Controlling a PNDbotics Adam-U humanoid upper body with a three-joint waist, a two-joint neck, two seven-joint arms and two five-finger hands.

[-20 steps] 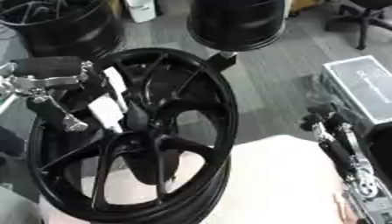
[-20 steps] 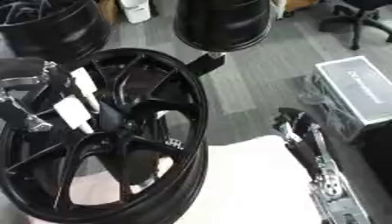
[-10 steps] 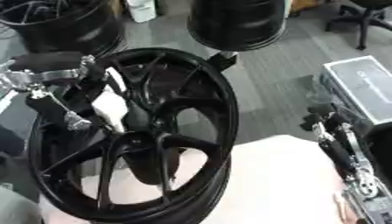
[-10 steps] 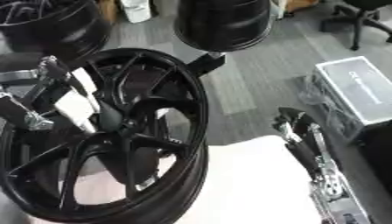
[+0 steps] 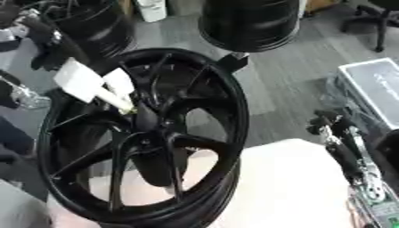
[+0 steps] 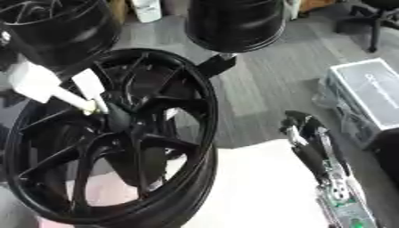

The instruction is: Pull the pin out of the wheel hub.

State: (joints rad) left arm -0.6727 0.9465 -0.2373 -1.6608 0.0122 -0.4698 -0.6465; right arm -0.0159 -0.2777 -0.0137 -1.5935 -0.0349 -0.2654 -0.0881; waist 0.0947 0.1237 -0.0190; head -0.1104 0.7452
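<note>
Wheel hub (image 5: pixel 148 138), black, spoked, lying face up on bench (image 5: pixel 288 187). Left hand (image 5: pixel 59 49) at upper left, fingers closed around white pin (image 5: pixel 113 95) at hub centre. Right hand (image 5: pixel 343 142) idle at lower right; finger state cannot be told.

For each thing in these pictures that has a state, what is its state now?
Black spoked wheel rim: face up, resting on the pale table.
White pin: tip at the hub, whether seated cannot be told.
Left hand: at the pin's outer end.
Right hand: idle beside the table, fingers up.
</note>
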